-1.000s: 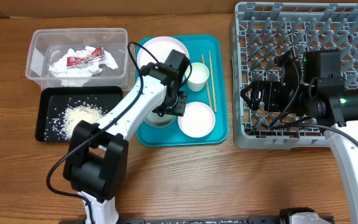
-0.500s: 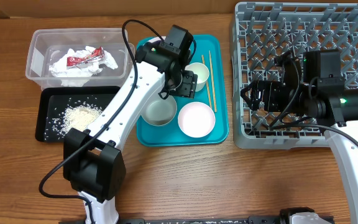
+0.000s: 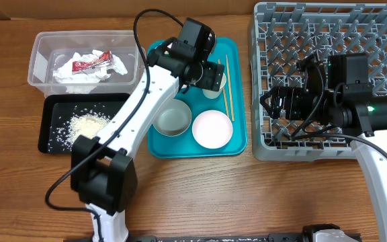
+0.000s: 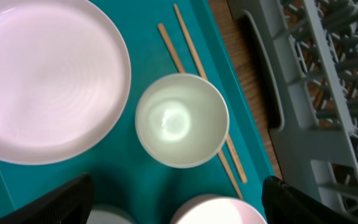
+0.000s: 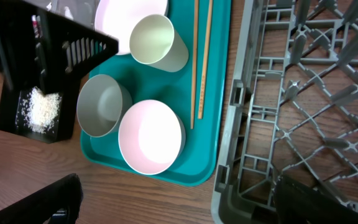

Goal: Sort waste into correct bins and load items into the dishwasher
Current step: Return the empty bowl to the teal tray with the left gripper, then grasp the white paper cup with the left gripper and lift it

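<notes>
Over teal tray (image 3: 180,144), far-R part: L gripper (image 3: 210,75), fingers (image 4: 61,199) spread wide, nothing pinched, cup (image 4: 182,121) right below. On tray: plate (image 4: 42,81) far L; chopsticks (image 3: 225,84) along R side, just beside cup; L bowl (image 3: 172,119) next to R bowl (image 3: 212,128) on near side. L of tray: tub (image 3: 37,54) w/ wrapper (image 3: 91,62) + napkins (image 3: 69,72); nearer, black tray (image 3: 54,111) w/ rice (image 3: 86,124). R of tray: rack (image 3: 294,153); over its L part, R gripper (image 3: 267,107), fingers spread wide, empty.
</notes>
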Controlling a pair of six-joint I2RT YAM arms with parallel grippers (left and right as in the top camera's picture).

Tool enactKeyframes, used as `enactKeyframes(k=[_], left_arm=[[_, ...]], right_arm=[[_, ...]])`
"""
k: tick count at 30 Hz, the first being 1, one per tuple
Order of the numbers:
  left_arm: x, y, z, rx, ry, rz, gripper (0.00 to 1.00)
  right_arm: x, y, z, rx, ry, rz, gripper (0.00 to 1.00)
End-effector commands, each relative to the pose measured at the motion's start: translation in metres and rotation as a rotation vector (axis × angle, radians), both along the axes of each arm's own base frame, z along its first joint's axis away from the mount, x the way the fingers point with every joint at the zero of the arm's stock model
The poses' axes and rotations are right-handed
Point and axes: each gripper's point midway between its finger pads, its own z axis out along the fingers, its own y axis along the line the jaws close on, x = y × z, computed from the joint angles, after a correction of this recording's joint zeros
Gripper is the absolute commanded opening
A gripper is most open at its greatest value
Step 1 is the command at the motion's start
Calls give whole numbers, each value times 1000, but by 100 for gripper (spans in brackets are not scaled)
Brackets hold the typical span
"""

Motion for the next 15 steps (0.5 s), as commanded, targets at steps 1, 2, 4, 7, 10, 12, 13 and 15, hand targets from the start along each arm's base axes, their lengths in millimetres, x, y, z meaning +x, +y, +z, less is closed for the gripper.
enactKeyframes(k=[1, 2, 4, 7, 10, 12, 13, 15], left_arm=[[18, 3, -19, 24, 15, 14, 87], [22, 1, -24, 30, 27, 15, 87], [28, 0, -36, 45, 47, 20, 87], [36, -3, -57, 58, 80, 33, 84], [40, -6, -74, 58, 115, 59, 77], [39, -6, -81, 57, 130, 66, 66], [39, -6, -81, 55, 134, 65, 55], [38, -6, -82, 51, 141, 81, 38]], right_arm=[[4, 1, 8, 2, -24, 1, 100], [3, 1, 8, 2, -22, 1, 100], [3, 1, 8, 2, -23, 1, 100], [3, 1, 8, 1, -22, 1, 100], [3, 1, 7, 1, -19, 1, 100], [2, 1, 7, 1, -17, 1, 100], [2, 1, 7, 1, -17, 1, 100], [2, 1, 7, 1, -18, 1, 100]])
